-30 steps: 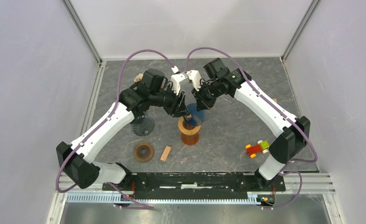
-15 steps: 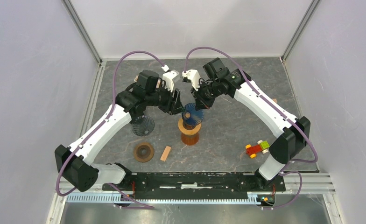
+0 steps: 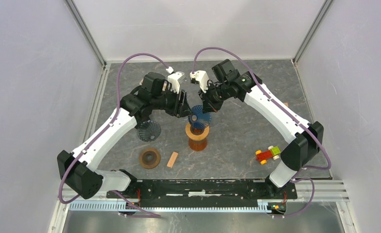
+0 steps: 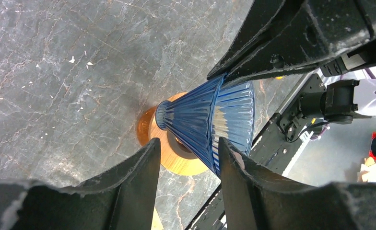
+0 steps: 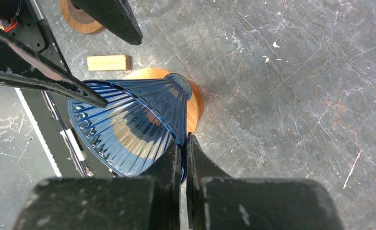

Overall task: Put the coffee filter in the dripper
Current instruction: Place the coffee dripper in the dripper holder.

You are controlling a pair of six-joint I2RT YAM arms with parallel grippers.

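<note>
A blue ribbed cone, the coffee filter (image 3: 199, 118), hangs tilted with its narrow end at the top opening of the orange-brown wooden dripper (image 3: 197, 138). My right gripper (image 3: 206, 105) is shut on the filter's rim; in the right wrist view its fingertips (image 5: 183, 140) pinch the blue edge of the filter (image 5: 128, 124) above the dripper (image 5: 195, 108). My left gripper (image 3: 181, 104) stands open just left of the filter. In the left wrist view its gripper (image 4: 188, 143) frames the filter (image 4: 210, 120) and dripper (image 4: 176, 163), with the filter's rim close by the right finger.
A dark ribbed cone (image 3: 148, 130) stands left of the dripper. A wooden ring (image 3: 149, 158) and a small wood block (image 3: 172, 159) lie nearer the bases. A red and green toy car (image 3: 268, 154) sits by the right arm.
My left gripper has moved only slightly and is still at the filter. The right gripper keeps its hold, and the filter stays over the dripper.
</note>
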